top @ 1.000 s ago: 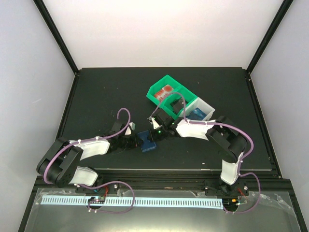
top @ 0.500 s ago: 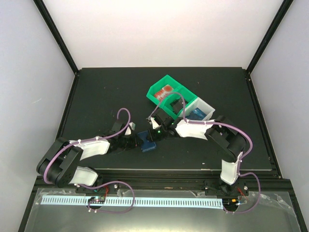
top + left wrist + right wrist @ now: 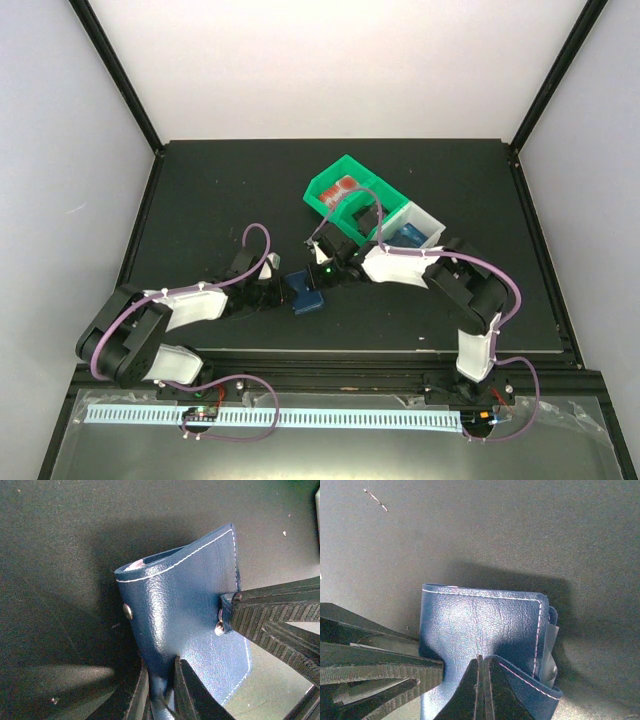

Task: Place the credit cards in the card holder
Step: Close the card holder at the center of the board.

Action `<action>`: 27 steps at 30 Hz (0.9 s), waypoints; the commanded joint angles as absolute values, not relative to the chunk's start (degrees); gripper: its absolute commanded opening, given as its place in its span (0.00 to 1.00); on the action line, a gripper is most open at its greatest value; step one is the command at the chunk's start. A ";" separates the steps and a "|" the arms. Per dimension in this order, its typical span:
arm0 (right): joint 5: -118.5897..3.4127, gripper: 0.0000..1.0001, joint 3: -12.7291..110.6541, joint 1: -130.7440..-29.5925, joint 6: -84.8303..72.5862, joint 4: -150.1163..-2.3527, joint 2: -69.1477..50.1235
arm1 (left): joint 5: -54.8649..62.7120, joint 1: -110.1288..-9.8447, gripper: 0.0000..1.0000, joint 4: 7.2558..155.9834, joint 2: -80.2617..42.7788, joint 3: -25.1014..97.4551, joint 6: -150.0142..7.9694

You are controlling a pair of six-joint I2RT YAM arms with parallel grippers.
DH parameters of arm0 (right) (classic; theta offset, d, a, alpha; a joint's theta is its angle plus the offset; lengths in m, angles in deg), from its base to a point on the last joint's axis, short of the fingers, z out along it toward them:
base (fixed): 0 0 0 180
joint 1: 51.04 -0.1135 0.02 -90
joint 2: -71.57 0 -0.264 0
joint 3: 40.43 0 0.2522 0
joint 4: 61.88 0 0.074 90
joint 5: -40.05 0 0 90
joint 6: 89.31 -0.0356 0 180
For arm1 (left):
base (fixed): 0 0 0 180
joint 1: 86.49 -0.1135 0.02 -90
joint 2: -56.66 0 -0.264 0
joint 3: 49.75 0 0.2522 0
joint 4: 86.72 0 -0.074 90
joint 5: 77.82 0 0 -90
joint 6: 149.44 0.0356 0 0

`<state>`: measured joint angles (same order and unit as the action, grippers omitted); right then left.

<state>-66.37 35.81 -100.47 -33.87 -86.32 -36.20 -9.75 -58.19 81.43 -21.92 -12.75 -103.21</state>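
Observation:
The dark blue card holder (image 3: pixel 303 292) lies on the black table between both grippers. In the left wrist view the card holder (image 3: pixel 185 605) is partly lifted and bent, with a pale sleeve edge at its top. My left gripper (image 3: pixel 161 697) is shut on its near edge. My right gripper (image 3: pixel 482 690) is shut on the opposite edge by the snap, and its ribbed fingers (image 3: pixel 280 625) show in the left wrist view. A red-and-white credit card (image 3: pixel 345 186) lies in the green tray (image 3: pixel 330 200). A blue card (image 3: pixel 405 237) lies in the white compartment (image 3: pixel 425 222).
The green and white compartment tray stands just behind the right gripper (image 3: pixel 322 275). The left gripper (image 3: pixel 278 291) is at the holder's left. Black frame posts rise at the table's back corners, with white walls round the table.

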 commanded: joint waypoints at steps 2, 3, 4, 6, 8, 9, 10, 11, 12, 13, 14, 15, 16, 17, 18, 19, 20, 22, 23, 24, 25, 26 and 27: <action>-64.47 0.01 36.68 -100.31 -32.75 -91.10 -39.11 | -7.41 -57.88 0.13 74.97 -24.07 -13.93 -102.42; -65.48 0.01 36.37 -100.31 -32.79 -90.67 -38.98 | -7.39 -57.84 0.13 74.83 -24.02 -13.93 -102.36; -66.71 0.01 35.81 -100.29 -32.79 -89.93 -38.62 | -7.32 -57.86 0.13 74.85 -23.94 -14.00 -102.39; -69.43 0.01 34.76 -100.27 -32.76 -87.07 -37.52 | -7.30 -57.85 0.13 74.81 -23.89 -14.02 -102.41; -71.62 0.01 33.84 -100.33 -32.67 -84.56 -36.13 | -7.37 -57.86 0.13 74.89 -24.07 -13.93 -102.41; -72.26 0.01 33.38 -100.30 -32.61 -83.49 -35.43 | -7.41 -57.88 0.13 74.98 -24.10 -13.93 -102.42; -72.61 0.01 32.98 -100.27 -32.51 -82.40 -34.72 | -7.40 -57.84 0.13 75.03 -24.08 -13.93 -102.47; -73.03 0.01 32.51 -100.33 -32.26 -81.54 -34.21 | -7.36 -57.85 0.13 74.99 -24.10 -13.93 -102.39; -73.51 0.01 32.34 -100.28 -31.69 -81.18 -33.87 | -7.37 -57.90 0.13 74.94 -24.03 -13.93 -102.41; -75.42 0.01 32.42 -99.99 -30.92 -81.44 -33.93 | -7.39 -57.86 0.13 74.89 -24.00 -13.93 -102.32; -78.31 0.01 32.86 -99.45 -29.57 -82.20 -34.32 | -7.53 -57.88 0.13 74.73 -23.94 -13.87 -102.24; -80.24 0.01 33.42 -98.77 -28.34 -83.13 -34.86 | -7.75 -57.85 0.13 74.46 -23.87 -13.78 -102.19; -81.18 0.01 34.12 -98.22 -27.18 -84.51 -35.42 | -7.96 -57.88 0.14 74.42 -23.78 -13.82 -102.18; -81.54 0.01 34.86 -97.90 -25.50 -86.06 -35.86 | -8.02 -57.92 0.14 74.50 -23.62 -13.92 -102.08; -81.58 0.01 35.86 -97.77 -23.71 -88.02 -36.43 | -7.78 -57.91 0.14 74.46 -23.52 -14.00 -102.08; -81.59 0.01 36.62 -97.77 -22.25 -89.61 -36.79 | -7.57 -57.85 0.14 74.42 -23.45 -14.02 -102.02; -81.36 0.01 37.17 -97.71 -20.92 -90.95 -37.06 | -7.39 -57.85 0.14 74.35 -23.61 -13.98 -101.95; -80.23 0.01 37.96 -97.56 -19.99 -92.82 -37.85 | -7.51 -57.83 0.14 74.37 -23.75 -13.93 -101.78; -79.94 0.01 38.22 -97.47 -19.70 -93.17 -38.32 | -7.66 -57.83 0.14 74.57 -23.82 -13.93 -101.66; -79.92 0.01 38.34 -97.49 -19.73 -92.95 -38.75 | -7.71 -57.91 0.14 74.66 -23.84 -13.93 -101.64; -80.17 0.01 38.37 -97.49 -19.88 -92.25 -39.05 | -7.81 -57.84 0.14 74.68 -23.86 -13.85 -101.66; -80.47 0.01 38.48 -97.50 -20.29 -91.88 -39.39 | -7.92 -57.91 0.14 74.76 -23.85 -13.89 -101.73; -80.43 0.01 38.66 -97.47 -20.77 -91.43 -39.69 | -8.02 -57.87 0.14 74.89 -23.84 -13.92 -101.74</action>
<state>-79.12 37.27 -97.76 -22.27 -90.14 -37.84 -9.95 -58.24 81.52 -22.10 -12.75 -103.15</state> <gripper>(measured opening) 0.010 0.143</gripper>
